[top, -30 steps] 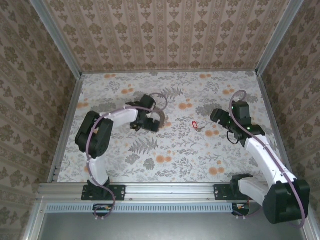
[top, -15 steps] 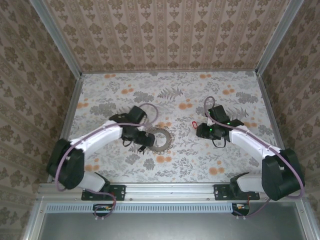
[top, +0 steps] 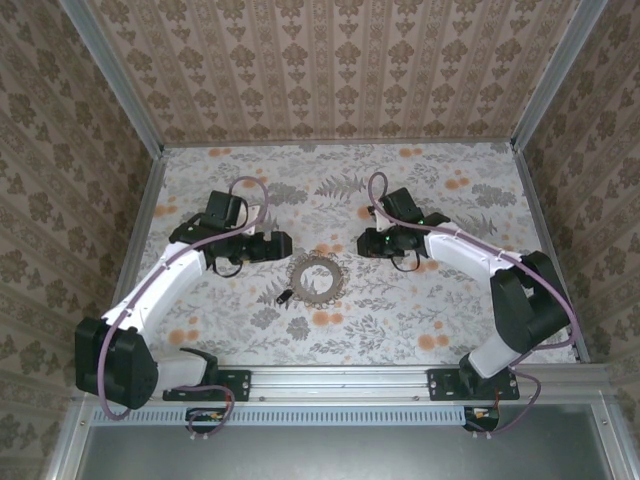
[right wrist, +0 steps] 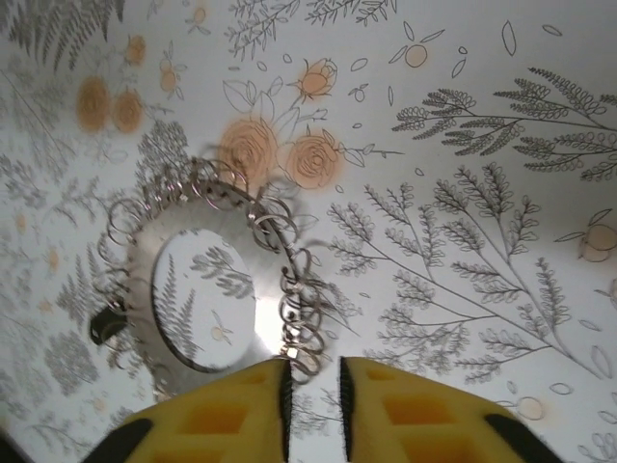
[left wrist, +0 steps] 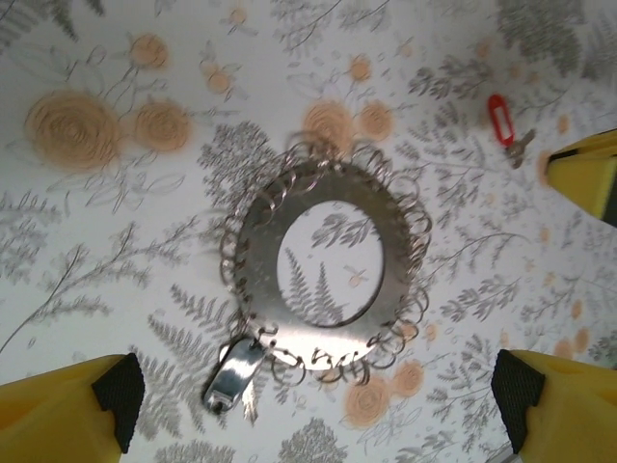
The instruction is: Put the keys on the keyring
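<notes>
The keyring (top: 299, 278) lies flat on the floral table between my two grippers, its small end piece (top: 285, 296) pointing to the near left. In the left wrist view the keyring (left wrist: 255, 251) is centred, and my left gripper (left wrist: 313, 395) hangs wide open above the table, touching nothing. The keys (left wrist: 498, 106), with a red tag, lie on the table beside a yellow finger (left wrist: 583, 174) of the right gripper. My left gripper (top: 287, 247) is up-left of the ring and my right gripper (top: 363, 246) up-right. In the right wrist view my right gripper (right wrist: 313, 371) leaves a narrow slit, with a coil of the keyring (right wrist: 262, 260) at its tips.
Patterned walls (top: 330, 70) close the table on three sides, and an aluminium rail (top: 330, 380) runs along the near edge. Purple cables (top: 245, 185) loop over both arms. Bare floral tabletop (top: 380, 320) stretches toward the rail.
The keyring has come down toward the middle of the table and the left gripper has drawn back up-left, off it. The right gripper has swung left toward the ring and its jaws have narrowed.
</notes>
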Robot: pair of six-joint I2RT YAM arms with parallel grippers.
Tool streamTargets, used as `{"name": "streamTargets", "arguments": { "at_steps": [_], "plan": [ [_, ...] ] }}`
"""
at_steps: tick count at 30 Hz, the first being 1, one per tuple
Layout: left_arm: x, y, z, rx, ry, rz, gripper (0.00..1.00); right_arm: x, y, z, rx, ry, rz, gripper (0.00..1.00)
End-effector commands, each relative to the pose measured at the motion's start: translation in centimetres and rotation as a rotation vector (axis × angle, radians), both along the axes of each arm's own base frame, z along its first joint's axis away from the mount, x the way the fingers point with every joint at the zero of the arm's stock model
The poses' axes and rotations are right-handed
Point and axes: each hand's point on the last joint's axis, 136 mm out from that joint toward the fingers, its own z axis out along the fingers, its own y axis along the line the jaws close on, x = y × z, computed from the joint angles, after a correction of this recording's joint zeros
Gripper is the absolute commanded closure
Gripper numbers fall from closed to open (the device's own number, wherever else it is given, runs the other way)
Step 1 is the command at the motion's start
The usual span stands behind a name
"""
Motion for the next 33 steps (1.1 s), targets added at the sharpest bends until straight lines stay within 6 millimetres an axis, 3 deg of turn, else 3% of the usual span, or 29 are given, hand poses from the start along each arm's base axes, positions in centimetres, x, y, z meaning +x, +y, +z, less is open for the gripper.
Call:
{"name": "streamTargets", "arguments": {
  "at_steps": [1,5,10,16,27,33],
  "plan": [
    [0.4,-1.5,0.7,-0.096,-0.070,-0.067,0.03,0.3,1.9,0.8,0.085,0.098,-0.068,0.80],
    [0.9,-3.0,1.8,-0.182,-0.181,-0.153,0.04,0.2,1.3,-0.6,0.078,0.225,-0.198,0.80],
    [1.3,-3.1,2.2,-0.121,-0.300,-0.246,0.03,0.8,4.1,-2.0,0.286,0.363,-0.356,0.82],
    [0.8,-3.4,1.6,-0.099,-0.359,-0.332,0.03,1.1,4.3,-4.0,0.197,0.394,-0.373,0.73],
    [0.9,-3.0,-0.7,-0.077,-0.358,-0.300,0.04,1.6,4.0,-6.3,0.119,0.395,-0.333,0.74],
    [-0.1,-3.1,-1.2,-0.079,-0.326,-0.296,0.06,1.5,3.9,-7.3,0.106,0.398,-0.347,0.73]
  ]
}}
